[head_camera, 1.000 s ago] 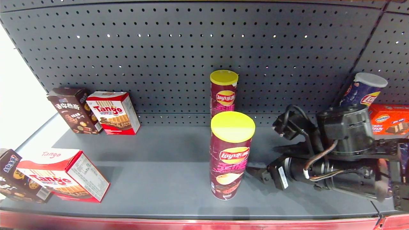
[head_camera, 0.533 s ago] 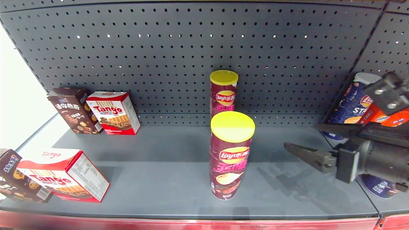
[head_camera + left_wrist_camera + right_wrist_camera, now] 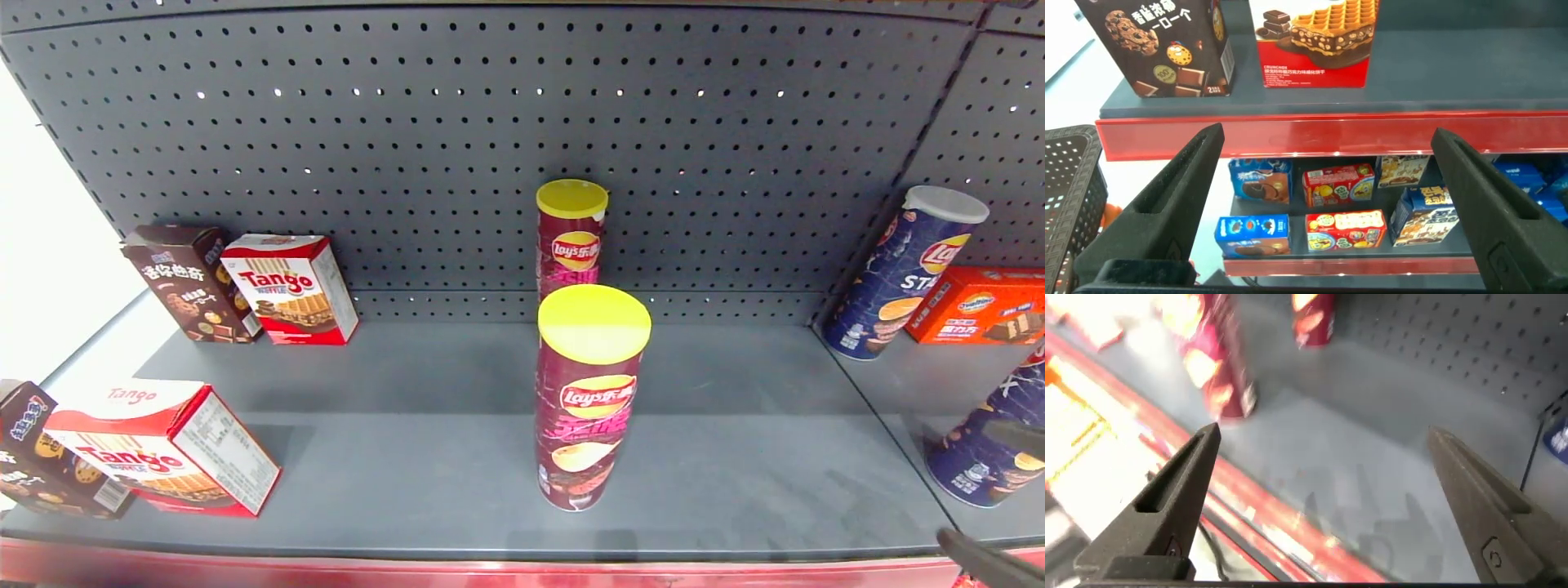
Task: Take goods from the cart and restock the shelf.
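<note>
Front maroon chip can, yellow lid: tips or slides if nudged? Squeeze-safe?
The front can stands tall on a narrow base, so a push near its lid likely tips it, and its round body would probably roll. It looks like a light tube, so a hard squeeze may dent it.

Maroon can (image 3: 586, 408) (yellow lid (image 3: 594, 322))

Front can (image 3: 592, 392) before rear can (image 3: 571, 237), on shelf (image 3: 408, 457)

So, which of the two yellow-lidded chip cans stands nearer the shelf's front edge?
The maroon can in the shelf's middle, directly before the other can, which stands back by the pegboard.
</note>
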You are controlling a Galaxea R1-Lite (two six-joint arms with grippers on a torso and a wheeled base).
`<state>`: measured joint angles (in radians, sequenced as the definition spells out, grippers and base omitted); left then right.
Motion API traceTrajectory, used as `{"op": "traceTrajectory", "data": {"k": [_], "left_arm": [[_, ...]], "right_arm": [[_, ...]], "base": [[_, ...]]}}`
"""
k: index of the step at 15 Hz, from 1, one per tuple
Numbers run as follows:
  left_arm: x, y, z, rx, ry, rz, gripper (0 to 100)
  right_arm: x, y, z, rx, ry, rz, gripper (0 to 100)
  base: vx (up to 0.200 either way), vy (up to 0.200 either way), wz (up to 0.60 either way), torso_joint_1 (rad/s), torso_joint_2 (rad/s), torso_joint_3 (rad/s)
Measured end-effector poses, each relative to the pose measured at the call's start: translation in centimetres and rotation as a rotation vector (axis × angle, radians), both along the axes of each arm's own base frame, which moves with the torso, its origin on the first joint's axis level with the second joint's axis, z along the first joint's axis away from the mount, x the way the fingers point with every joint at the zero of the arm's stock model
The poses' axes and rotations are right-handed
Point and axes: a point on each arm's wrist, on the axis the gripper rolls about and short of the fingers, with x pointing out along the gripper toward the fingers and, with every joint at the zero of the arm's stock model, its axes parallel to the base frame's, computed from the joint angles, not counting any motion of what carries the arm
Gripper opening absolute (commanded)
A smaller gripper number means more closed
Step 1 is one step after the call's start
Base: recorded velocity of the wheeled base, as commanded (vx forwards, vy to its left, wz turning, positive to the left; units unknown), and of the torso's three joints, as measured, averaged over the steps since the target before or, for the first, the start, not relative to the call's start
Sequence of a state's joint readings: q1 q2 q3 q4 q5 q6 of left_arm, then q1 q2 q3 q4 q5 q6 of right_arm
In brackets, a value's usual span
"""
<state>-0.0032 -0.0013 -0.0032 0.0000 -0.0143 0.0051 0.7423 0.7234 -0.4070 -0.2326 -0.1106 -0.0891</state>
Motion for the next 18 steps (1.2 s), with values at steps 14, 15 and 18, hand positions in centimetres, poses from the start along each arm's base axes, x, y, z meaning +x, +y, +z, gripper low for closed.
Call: {"op": "traceTrajectory", "data": {"k": [14, 15, 18], "left_arm": [[0.0, 0.0, 0.0, 0.004, 0.001, -0.001, 100], [0.0, 0.0, 0.0, 0.006, 0.001, -0.001, 100], [0.0, 0.0, 0.0, 0.006, 0.001, -0.001, 100]], "right_arm": [[-6.8, -5.8, -13.0, 0.145, 0.020, 0.051, 100], [-6.9, -5.7, -13.1, 0.145, 0.015, 0.002, 100], [-6.9, -5.2, -13.1, 0.129, 0.025, -0.216, 100]], "base": [[0.000, 0.000, 0.00, 0.000, 0.00, 0.000], [0.000, 0.000, 0.00, 0.000, 0.00, 0.000], [0.000, 0.000, 0.00, 0.000, 0.00, 0.000]]}}
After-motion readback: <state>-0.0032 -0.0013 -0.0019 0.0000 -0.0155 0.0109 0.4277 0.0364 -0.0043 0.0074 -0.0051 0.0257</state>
